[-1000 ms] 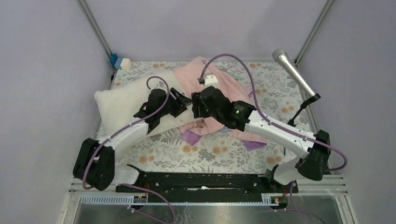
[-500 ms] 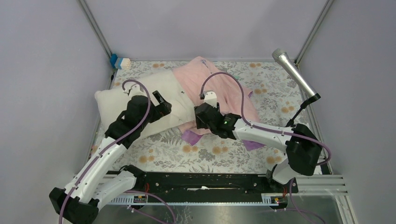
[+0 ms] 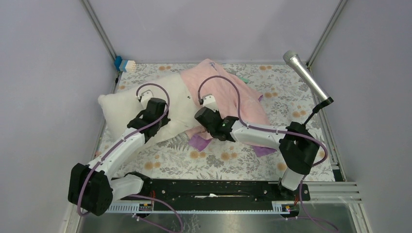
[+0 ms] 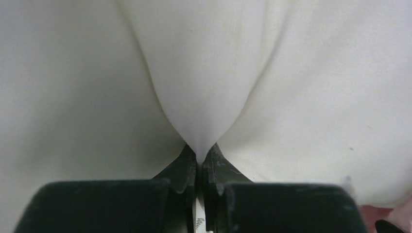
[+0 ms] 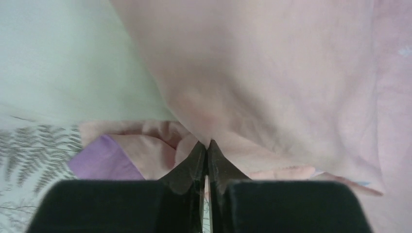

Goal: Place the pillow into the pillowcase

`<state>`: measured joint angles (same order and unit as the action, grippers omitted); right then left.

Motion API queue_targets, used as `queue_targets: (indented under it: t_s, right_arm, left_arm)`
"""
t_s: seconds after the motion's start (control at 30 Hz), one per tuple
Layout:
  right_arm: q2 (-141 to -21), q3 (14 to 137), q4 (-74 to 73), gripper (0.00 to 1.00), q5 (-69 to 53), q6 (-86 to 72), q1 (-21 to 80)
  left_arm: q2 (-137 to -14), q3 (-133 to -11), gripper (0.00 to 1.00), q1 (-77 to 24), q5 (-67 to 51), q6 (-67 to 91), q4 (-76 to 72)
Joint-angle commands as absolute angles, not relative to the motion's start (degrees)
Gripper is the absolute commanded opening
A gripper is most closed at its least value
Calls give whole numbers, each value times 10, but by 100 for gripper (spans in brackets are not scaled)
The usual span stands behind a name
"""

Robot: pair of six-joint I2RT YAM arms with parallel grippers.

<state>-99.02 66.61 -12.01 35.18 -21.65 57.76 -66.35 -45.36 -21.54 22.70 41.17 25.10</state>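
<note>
The cream pillow (image 3: 121,104) lies at the left of the table, its right end under the pale pink pillowcase (image 3: 233,92). My left gripper (image 3: 163,116) is pressed into the pillow's near side and is shut on a pinched fold of the pillow (image 4: 201,97). My right gripper (image 3: 201,116) sits at the pillowcase's near left edge, shut on a fold of the pink pillowcase (image 5: 252,73). A flap of purple lining (image 5: 99,158) shows left of its fingertips, and the pillow (image 5: 63,58) fills the upper left of that view.
A floral table cloth (image 3: 204,158) covers the table. A silver microphone (image 3: 306,75) on a black stand leans over the right side. A small blue and white object (image 3: 125,64) sits at the far left corner. Metal frame posts rise at both far corners.
Both grippers have closed from open, the left on the pillow, the right on the pillowcase. The left arm swung left and lower onto the pillow. The right gripper moved lower.
</note>
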Motion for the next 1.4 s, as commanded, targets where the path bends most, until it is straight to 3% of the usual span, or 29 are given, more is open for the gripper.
queue_targets:
  t_s: [0.0,0.13,0.27,0.43,0.53,0.67,0.73,0.83,0.9,0.93,1.03,1.23,1.37]
  right_arm:
    - [-970,748,-115,0,321,-165,592]
    - [-945,808,-106,0,181,-149,610]
    - [-909,809,-82,0,69,-147,628]
    - [-844,680,-12,0,-24,-183,628]
    - [-816,584,-5,0,-16,-200,629]
    - [-799,554,-39,31,53,-199,628]
    - [-783,587,-56,54,88,-188,628]
    - [-787,665,-85,74,134,-165,628]
    - [-802,721,-96,97,176,-145,628]
    - [-816,747,-99,99,204,-133,626]
    - [-871,832,-116,100,284,-116,599]
    - [-1016,1020,-188,99,312,-125,523]
    - [-1139,1173,-283,78,349,-118,498]
  left_arm:
    - [-619,-421,0,-260,157,490,169]
    - [-572,-420,0,-343,196,603,179]
    - [-577,-390,0,-351,177,690,134]
    - [-636,-385,0,-348,144,716,95]
    - [-645,-343,0,-339,106,727,51]
    - [-653,-279,0,-355,81,743,14]
    - [-652,-236,0,-355,70,760,-17]
    - [-650,-191,0,-356,62,774,-39]
    - [-648,-176,0,-356,60,774,-42]
    - [-647,-170,0,-356,59,774,-44]
    - [-642,-153,0,-358,55,773,-44]
    - [-635,-126,0,-361,44,775,-59]
    - [-630,-121,0,-362,35,770,-59]
